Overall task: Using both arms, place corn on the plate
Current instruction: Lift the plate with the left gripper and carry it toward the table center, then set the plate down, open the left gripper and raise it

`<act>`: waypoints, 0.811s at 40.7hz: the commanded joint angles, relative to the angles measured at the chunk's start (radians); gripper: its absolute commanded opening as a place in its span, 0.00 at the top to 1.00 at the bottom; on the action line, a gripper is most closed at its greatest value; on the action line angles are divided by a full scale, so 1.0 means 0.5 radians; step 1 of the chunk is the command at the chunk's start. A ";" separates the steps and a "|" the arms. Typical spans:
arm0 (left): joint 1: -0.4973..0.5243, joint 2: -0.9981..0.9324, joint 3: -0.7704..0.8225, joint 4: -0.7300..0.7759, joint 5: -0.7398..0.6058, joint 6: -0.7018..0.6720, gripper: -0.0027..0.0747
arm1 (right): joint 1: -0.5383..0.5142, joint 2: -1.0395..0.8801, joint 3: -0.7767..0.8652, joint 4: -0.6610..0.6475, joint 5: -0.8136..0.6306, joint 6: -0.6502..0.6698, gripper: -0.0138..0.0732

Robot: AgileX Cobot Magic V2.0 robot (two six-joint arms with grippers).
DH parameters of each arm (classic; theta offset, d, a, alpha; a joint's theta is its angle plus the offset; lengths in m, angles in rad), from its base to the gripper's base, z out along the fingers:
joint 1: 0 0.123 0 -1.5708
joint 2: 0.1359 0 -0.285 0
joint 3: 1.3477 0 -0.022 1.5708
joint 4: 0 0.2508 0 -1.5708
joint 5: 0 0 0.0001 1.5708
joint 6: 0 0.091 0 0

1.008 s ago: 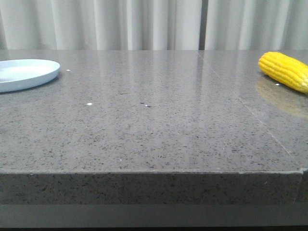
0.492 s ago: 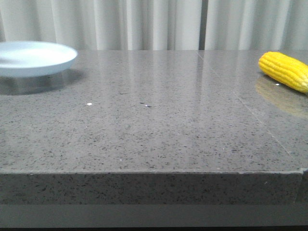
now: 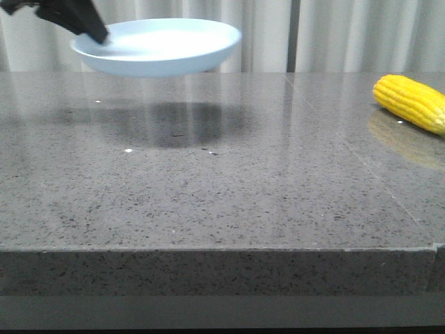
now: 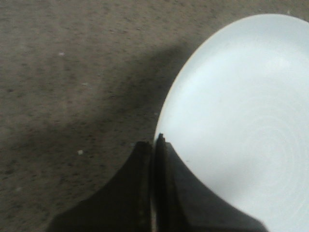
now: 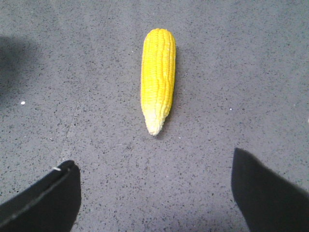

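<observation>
The left fingers pinch the plate rim, holding it above the bench; the right fingers hang spread above the corn

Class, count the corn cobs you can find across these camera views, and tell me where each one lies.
1. A single corn cob lies on the grey table at the far right, untouched; the open right gripper hovers short of its pale tip. No other shows.

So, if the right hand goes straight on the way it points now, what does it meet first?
Most likely the corn. The open right hand points at its pale tip, with only bare table between them. The height above the table is unclear.
</observation>
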 commanded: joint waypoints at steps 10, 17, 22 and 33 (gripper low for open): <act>-0.262 0.067 -0.063 -0.019 -0.032 0.006 0.99 | 0.003 0.012 -0.065 -0.007 -0.146 -0.014 0.09; -0.278 0.151 -0.063 0.051 -0.024 0.006 0.99 | 0.003 0.012 -0.065 -0.007 -0.146 -0.014 0.09; -0.278 0.179 -0.063 0.063 0.028 0.006 0.86 | 0.003 0.012 -0.065 -0.007 -0.146 -0.014 0.09; -0.278 0.172 -0.131 0.178 0.188 -0.046 0.35 | 0.003 0.012 -0.065 -0.007 -0.146 -0.014 0.09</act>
